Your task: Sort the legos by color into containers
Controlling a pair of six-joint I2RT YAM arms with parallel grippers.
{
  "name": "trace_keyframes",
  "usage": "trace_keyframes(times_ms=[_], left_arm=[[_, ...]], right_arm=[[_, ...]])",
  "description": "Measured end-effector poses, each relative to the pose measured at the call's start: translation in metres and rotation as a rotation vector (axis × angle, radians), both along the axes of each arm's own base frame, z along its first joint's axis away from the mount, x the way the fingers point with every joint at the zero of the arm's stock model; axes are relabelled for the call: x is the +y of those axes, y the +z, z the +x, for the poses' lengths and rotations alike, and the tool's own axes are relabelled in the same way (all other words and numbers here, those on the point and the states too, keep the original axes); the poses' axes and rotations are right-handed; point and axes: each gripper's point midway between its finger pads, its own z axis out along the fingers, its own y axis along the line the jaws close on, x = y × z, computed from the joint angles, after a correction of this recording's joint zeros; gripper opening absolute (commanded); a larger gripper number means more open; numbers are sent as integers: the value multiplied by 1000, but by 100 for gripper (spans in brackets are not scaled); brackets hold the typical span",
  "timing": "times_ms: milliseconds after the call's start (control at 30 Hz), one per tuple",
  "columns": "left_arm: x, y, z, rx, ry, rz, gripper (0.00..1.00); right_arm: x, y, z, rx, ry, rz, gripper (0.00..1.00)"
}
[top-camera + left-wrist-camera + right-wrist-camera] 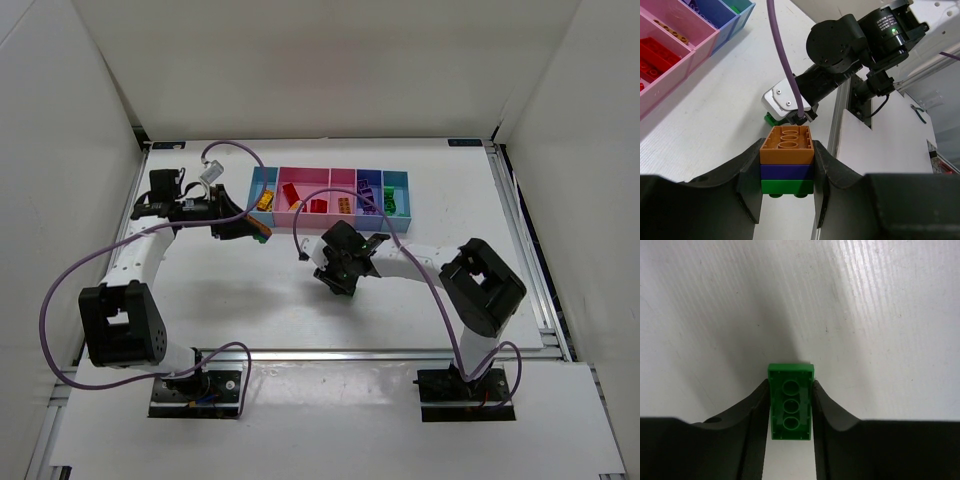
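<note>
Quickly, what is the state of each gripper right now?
Left gripper: closed, holding an orange-topped brick stack.
Right gripper: closed, holding a green brick.

White arm links [140, 255], black joint housings [122, 325], purple cables [773, 20]; curved black pincer fingers [740, 432]; green indicator light [895, 31].

Our left arm [150, 255] folds up from its base, elbow low at the left and forearm reaching toward the far side. The left gripper [256, 228] points right, jaws closed on a stacked brick chunk [787, 150]. Our right arm [420, 262] stretches leftward with its wrist bent down. The right gripper [340, 285] points at the surface [880, 315], jaws pinching a green brick [790, 405].
</note>
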Motion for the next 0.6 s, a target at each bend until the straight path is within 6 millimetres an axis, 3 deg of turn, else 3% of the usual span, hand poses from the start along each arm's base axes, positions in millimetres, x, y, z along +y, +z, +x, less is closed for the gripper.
trace_keyframes(times_ms=[133,333,433,533,600], left_arm=[[0,-2,0,6,0,0,19],[0,-3,0,12,-1,-1,19],[0,-5,2,23,-3,-5,19],[0,-6,6,31,-3,-5,19],[-1,-5,9,28,-6,-4,19]], right_arm=[[0,0,5,-23,-8,-6,6],[-6,14,13,7,-55,-17,0],[2,57,41,13,-140,77,0],[7,131,88,-62,-256,248,0],[-1,177,115,-117,-335,345,0]])
